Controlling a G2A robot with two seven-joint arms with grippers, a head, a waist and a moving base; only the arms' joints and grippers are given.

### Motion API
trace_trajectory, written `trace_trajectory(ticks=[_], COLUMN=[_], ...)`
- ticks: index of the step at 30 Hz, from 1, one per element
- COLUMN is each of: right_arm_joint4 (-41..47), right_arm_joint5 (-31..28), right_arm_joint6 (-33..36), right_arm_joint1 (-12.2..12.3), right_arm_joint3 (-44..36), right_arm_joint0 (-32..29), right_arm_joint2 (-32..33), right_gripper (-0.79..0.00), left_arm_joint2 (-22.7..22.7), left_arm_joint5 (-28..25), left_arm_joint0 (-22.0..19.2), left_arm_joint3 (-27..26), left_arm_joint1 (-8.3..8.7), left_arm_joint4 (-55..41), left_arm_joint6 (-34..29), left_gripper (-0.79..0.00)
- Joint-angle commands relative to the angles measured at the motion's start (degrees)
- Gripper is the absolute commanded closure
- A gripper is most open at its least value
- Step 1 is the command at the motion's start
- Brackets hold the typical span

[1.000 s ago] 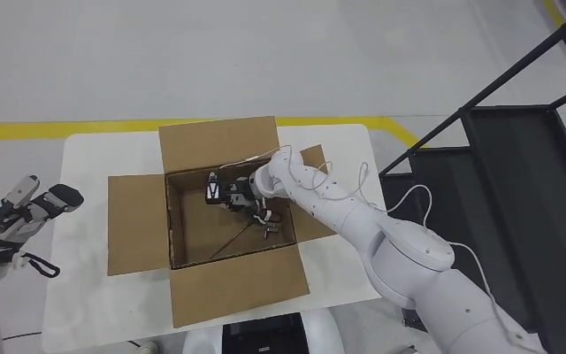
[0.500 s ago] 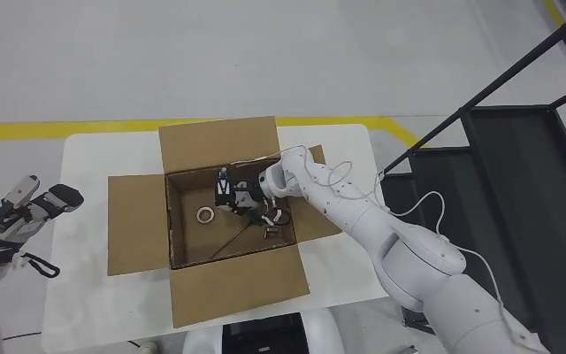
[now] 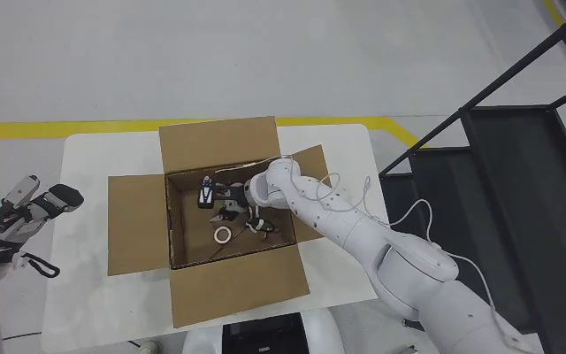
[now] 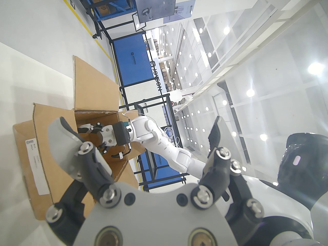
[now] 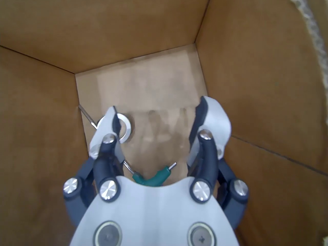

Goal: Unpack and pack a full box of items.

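The box [image 3: 137, 226] stands open with its four flaps spread on the white bench [image 3: 88, 150] at the centre of the top view. A white ring [image 3: 223, 234] and a green-handled hex key [image 5: 151, 177] lie on its floor. The right gripper [image 3: 210, 202] hangs inside the box toward its upper left, released and empty. The left gripper [image 3: 40, 208], also spread wide, sits at the frame's left edge, well apart from the box.

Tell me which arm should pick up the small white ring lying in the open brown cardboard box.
Right. The right gripper hangs open inside the brown cardboard box, close to the small white ring. The left gripper sits open by the edge of the white table, outside the box.
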Motion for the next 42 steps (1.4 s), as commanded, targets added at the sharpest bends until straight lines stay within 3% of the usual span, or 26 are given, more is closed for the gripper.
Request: trace_trajectory(ticks=[1,6,27,35,42], right_arm_joint4=[-0.5,-0.3,-0.4,-1.6,-1.7], right_arm_joint5=[-0.1,-2.7,-2.5,-5.7,-1.9], right_arm_joint6=[-0.3,-2.6,-2.5,1.4,5.6], right_arm_joint1=[-0.4,-1.2,-1.2,-2.2,-3.9], right_arm_joint3=[0.4,2.1,1.9,-0.6,-0.6], right_arm_joint0=[0.2,0.8,0.7,1.9,2.0], right_arm_joint2=[-0.4,-0.5,-0.6,-1.7,-2.8], right_gripper=[-0.785,-0.785,-0.785,-0.785,-0.785], left_arm_joint2=[0.0,0.0,0.0,0.0,0.0], left_arm_joint5=[0.0,0.0,0.0,0.0,0.0], left_arm_joint0=[0.0,0.0,0.0,0.0,0.0], left_arm_joint3=[0.0,0.0,0.0,0.0,0.0], left_arm_joint1=[0.0,0.0,0.0,0.0,0.0], left_arm_joint4=[0.0,0.0,0.0,0.0,0.0], left_arm_joint6=[0.0,0.0,0.0,0.0,0.0], left_gripper=[-0.785,-0.785,-0.785,-0.785,-0.785])
